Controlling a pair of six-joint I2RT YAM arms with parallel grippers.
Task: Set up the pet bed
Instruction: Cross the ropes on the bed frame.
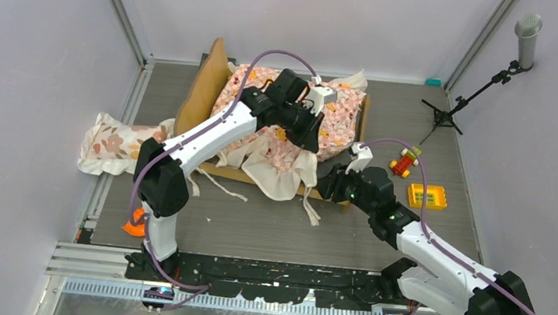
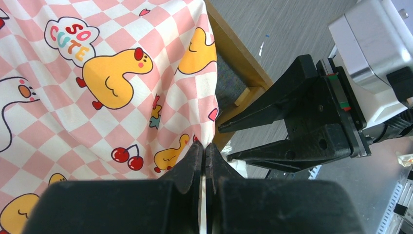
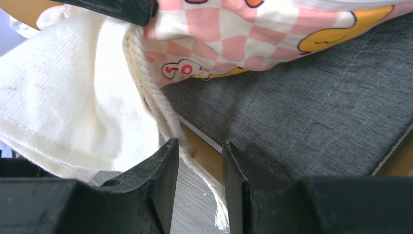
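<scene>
Pet bed (image 1: 203, 91) sits upper centre of the top view. My left gripper (image 2: 204, 146) is clenched on the checkered sheet (image 2: 97, 73) corner. My right gripper (image 3: 200, 146) has its jaws apart, with the white cord (image 3: 163, 114) hanging loose between them. I'd close my right gripper on the cord.

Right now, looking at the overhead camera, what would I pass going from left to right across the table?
Flowered pillow → pet bed → red toy → yellow block → microphone at the right wall.
</scene>
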